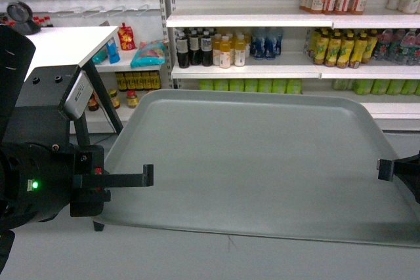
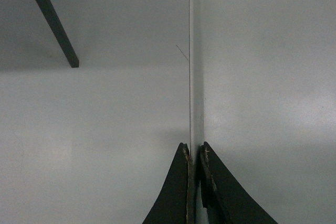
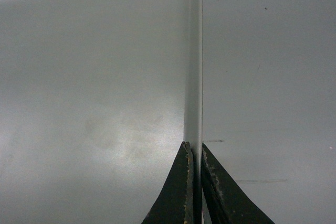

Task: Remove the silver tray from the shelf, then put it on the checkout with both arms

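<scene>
The silver tray (image 1: pixel 256 162) hangs level in front of the stocked drink shelves (image 1: pixel 289 70), the left gripper (image 2: pixel 195 153) pinching its left rim and the right gripper (image 3: pixel 196 153) pinching its right rim. The bottle labels are too small to read.

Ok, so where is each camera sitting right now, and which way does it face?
Head: on the robot, facing forward and slanting down at the tray, drink shelves behind; both arms show, left gripper and right gripper on the tray's side edges.
Left wrist: on the left arm, looking along its fingers down the tray's rim, floor beside.
Right wrist: on the right arm, fingers pinching the rim.
Shared: all three views show the tray.
</scene>
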Controlling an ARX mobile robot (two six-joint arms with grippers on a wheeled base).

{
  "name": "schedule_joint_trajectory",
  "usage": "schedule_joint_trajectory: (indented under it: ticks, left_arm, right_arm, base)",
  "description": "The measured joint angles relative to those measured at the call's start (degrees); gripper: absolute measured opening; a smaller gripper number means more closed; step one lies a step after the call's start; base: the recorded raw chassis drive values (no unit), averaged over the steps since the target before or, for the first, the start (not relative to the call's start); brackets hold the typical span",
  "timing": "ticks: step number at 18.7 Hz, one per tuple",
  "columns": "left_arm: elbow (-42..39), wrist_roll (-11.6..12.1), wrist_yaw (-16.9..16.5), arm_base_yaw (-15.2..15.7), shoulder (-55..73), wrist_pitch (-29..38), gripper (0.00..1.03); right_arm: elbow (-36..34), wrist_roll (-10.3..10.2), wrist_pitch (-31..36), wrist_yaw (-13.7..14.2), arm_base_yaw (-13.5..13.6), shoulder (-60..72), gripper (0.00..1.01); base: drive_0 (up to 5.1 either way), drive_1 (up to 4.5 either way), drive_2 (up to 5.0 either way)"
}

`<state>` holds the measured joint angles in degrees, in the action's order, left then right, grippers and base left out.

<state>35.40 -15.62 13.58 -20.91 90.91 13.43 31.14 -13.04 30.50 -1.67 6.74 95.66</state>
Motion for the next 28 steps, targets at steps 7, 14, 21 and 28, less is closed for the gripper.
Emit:
schedule_joint_trajectory:
  ticks: [7, 14, 21, 28]
  left_arm:
    - [0.0, 0.0, 0.0, 0.0, 0.0, 0.1, 0.03]
    - [0.0, 0.0, 0.0, 0.0, 0.0, 0.2, 0.03]
    - [0.0, 0.0, 0.0, 0.0, 0.0, 0.2, 0.03]
    - [0.0, 0.0, 0.0, 0.1, 0.0, 0.0, 0.03]
  right_arm:
    - [0.0, 0.0, 0.4, 0.0, 0.0, 0.0, 0.03]
    - [0.0, 0.0, 0.4, -0.1, 0.0, 0.0, 0.03]
    - [0.0, 0.0, 0.3, 0.0, 0.0, 0.0, 0.03]
    - [0.0, 0.0, 0.3, 0.0, 0.0, 0.0, 0.03]
  base:
    - [-5.0, 2.48, 2.5]
    - [-5.0, 2.50, 2.5]
    - [-5.0, 2.50, 2.5]
    - [-5.0, 2.42, 2.4]
